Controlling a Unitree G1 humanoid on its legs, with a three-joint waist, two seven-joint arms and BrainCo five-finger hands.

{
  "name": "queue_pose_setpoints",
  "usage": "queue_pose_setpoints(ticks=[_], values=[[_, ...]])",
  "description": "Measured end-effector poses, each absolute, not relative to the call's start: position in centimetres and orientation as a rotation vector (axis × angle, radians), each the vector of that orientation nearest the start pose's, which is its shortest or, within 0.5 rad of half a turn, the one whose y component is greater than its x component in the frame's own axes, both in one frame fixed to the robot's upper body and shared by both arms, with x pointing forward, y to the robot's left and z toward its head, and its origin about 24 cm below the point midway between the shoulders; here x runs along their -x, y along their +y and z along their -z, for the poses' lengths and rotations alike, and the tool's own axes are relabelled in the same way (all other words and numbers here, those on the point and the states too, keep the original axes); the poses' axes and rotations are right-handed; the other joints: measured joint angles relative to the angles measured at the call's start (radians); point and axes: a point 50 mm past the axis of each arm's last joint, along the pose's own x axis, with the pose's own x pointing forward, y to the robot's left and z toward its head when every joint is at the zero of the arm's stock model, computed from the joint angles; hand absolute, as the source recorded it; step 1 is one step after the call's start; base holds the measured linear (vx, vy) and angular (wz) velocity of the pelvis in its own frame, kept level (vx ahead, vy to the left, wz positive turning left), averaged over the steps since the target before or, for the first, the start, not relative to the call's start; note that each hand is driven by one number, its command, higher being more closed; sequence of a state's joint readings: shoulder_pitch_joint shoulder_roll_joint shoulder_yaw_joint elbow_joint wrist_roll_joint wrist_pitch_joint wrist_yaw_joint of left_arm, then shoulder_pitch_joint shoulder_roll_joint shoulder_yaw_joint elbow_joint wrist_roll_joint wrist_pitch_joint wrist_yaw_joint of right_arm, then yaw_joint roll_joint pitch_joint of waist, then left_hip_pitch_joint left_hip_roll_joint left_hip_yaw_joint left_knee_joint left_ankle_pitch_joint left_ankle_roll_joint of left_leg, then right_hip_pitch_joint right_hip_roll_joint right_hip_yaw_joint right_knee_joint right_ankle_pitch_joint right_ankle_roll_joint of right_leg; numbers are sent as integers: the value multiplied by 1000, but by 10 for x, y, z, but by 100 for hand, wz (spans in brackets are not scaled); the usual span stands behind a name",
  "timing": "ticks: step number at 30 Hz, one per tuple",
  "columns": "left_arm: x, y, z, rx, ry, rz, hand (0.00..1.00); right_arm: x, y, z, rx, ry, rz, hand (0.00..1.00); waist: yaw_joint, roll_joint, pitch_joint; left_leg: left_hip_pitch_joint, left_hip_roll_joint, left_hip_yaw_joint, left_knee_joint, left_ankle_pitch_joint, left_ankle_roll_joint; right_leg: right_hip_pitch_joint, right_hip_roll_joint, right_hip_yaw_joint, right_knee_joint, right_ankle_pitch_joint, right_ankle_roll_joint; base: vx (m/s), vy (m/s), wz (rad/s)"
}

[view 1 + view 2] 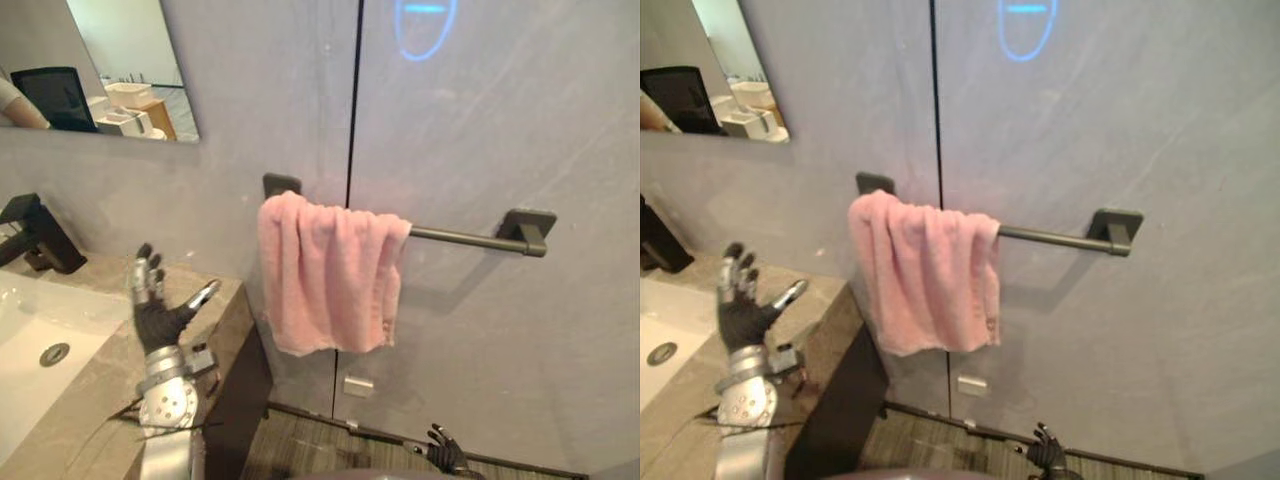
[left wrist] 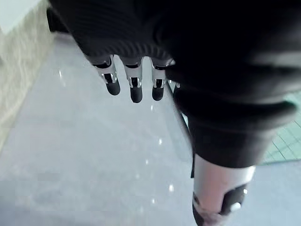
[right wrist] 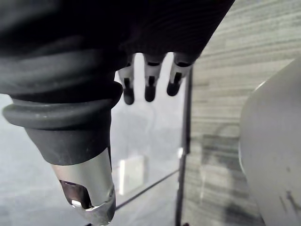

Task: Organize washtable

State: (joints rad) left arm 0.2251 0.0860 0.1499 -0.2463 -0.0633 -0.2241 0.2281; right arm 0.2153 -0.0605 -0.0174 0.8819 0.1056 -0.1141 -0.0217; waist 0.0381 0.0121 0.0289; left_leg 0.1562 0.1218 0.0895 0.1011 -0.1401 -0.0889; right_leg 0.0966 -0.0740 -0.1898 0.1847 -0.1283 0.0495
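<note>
1. The right hand [image 1: 445, 452] is hanging at the bottom edge, fingers loose and apart, holding nothing.
2. The left hand [image 1: 155, 318] is hovering at lower left over the counter [image 1: 95, 380], fingers spread, empty.
3. The pink towel [image 1: 325, 275] is hanging at centre on the rail [image 1: 455, 237], well apart from both hands.

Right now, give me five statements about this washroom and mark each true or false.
1. The pink towel hangs over the dark wall bar. True.
2. The left hand grips the towel. False: that hand is raised open above the counter, apart from the towel.
3. The towel sits at the bar's right end. False: it is bunched at the left end.
4. A black faucet stands beside the white sink. True.
5. The right hand hangs low near the floor, open. True.
</note>
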Motion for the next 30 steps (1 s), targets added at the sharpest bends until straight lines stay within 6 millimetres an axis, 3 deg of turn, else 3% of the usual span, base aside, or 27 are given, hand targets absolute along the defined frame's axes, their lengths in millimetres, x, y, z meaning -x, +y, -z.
queue_pose_setpoints(ticks=[4, 8, 14, 21, 30], values=[[-212, 206, -61, -33, -208, -299, 0, -91, -182, 152, -40, 965, 156, 0, -24, 0, 9, 18, 1, 4, -36, 8, -3, 1, 6, 7, -12, 2, -3, 10, -8, -7], [-225, 195, -52, -42, -165, -228, 0, -95, -182, 152, -32, 964, 147, 0, -27, 1, 21, 32, 2, 25, -62, 9, -3, -1, 13, 27, -31, 7, -6, 38, 5, -14], [-227, 204, -45, -113, -133, -218, 0, -96, -183, 153, -29, 972, 145, 0, -22, -12, 31, 45, -4, 25, -68, 8, -2, 22, 16, 56, -73, 16, -18, 72, 21, 4], [-230, 204, -34, -125, -85, -212, 0, -100, -186, 152, -18, 963, 145, 0, -25, -4, 46, 47, -9, 29, -68, 7, 1, 38, 18, 77, -127, 53, -11, -26, 3, -7], [-231, 181, -13, -95, 13, -91, 0, -102, -188, 151, 13, 960, 132, 0, -28, 1, 50, 30, -20, 41, -68, 14, 10, 38, 12, 99, -188, 108, 5, -90, -4, -7]])
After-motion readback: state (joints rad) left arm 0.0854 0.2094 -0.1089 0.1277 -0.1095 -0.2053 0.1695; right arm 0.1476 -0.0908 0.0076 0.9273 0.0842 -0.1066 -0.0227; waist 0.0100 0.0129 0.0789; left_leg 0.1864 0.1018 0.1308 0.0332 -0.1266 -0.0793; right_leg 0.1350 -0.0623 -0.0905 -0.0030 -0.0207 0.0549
